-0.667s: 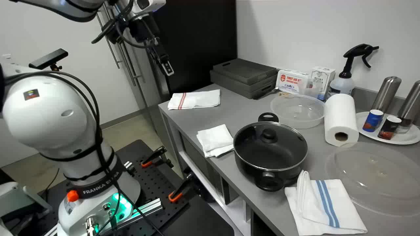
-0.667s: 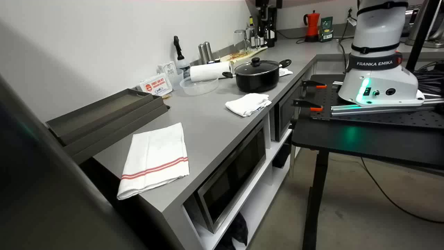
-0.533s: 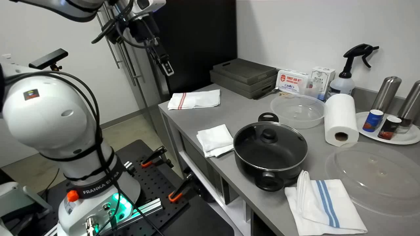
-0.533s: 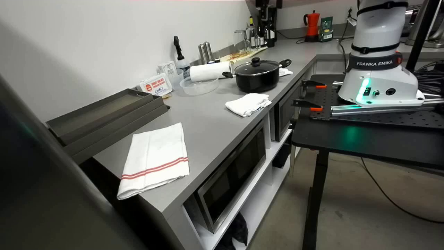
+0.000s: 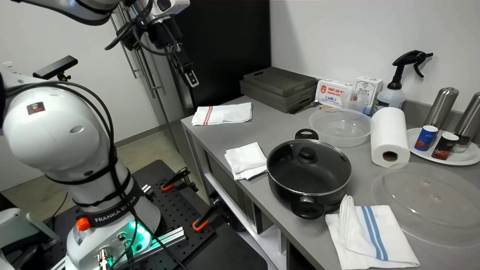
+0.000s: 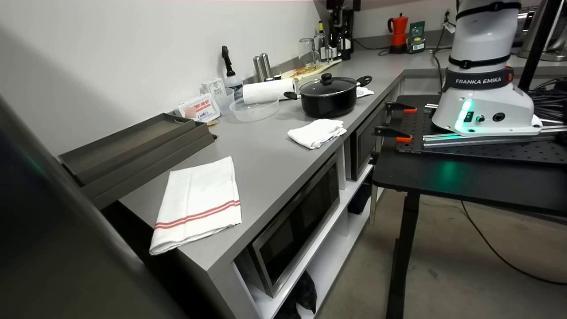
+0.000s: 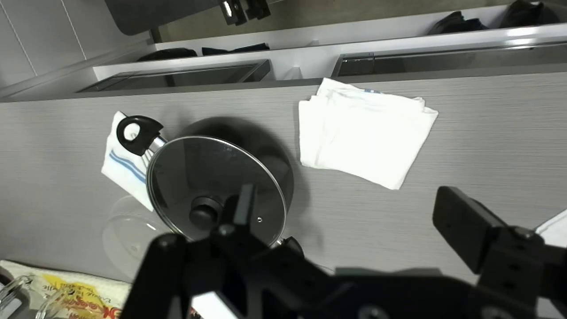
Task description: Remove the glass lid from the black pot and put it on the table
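Atop the black pot (image 6: 330, 106), the glass lid (image 5: 311, 170) sits well apart from a spread hand (image 7: 348, 204)

Only the wrist view gives us both fingers (image 7: 463, 228) of the hand, held wide of each other with the grey counter (image 7: 376, 230) visible between them. An exterior view catches the hand side-on before a dark panel (image 5: 228, 45); from that angle we make out one finger and cannot judge the spread.

We find the lid resting on the pot in both exterior views, its black knob (image 5: 307, 153) uppermost. Seen from the wrist, one finger covers part of the glass, yet an exterior view shows us a wide gap, with the hand raised high and the lid well below it on the pot.

A folded white towel (image 7: 363, 133) lies near the pot in all three views. We pick out a large clear disc (image 5: 442, 213) and a blue-striped towel (image 5: 375, 232) on the pot's other side in an exterior view. A red coffee maker (image 6: 398, 33), far back along the counter, reaches us through an exterior view alone.
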Controlling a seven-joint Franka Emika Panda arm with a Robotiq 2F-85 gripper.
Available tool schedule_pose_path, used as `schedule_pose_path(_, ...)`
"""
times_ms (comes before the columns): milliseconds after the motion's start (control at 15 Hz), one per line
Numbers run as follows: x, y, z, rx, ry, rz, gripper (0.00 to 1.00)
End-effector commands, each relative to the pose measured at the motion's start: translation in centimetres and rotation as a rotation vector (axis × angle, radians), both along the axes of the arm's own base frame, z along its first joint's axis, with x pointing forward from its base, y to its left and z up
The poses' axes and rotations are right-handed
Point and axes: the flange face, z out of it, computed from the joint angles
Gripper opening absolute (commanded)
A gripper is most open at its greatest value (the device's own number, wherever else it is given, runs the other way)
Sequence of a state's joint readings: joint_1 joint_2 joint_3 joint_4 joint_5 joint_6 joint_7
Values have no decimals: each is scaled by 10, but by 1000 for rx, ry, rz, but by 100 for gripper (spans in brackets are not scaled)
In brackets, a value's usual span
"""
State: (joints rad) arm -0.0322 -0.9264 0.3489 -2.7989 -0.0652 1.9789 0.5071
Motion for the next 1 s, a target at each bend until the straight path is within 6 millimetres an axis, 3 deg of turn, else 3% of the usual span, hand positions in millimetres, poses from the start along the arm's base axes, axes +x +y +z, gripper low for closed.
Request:
schedule_pose_path(0, 0, 0, 1, 0, 1, 0, 100)
schedule_pose_path(400, 16, -17, 7, 30, 31, -38, 100)
schedule_pose_path(933, 53, -72, 25, 154, 90, -120, 100)
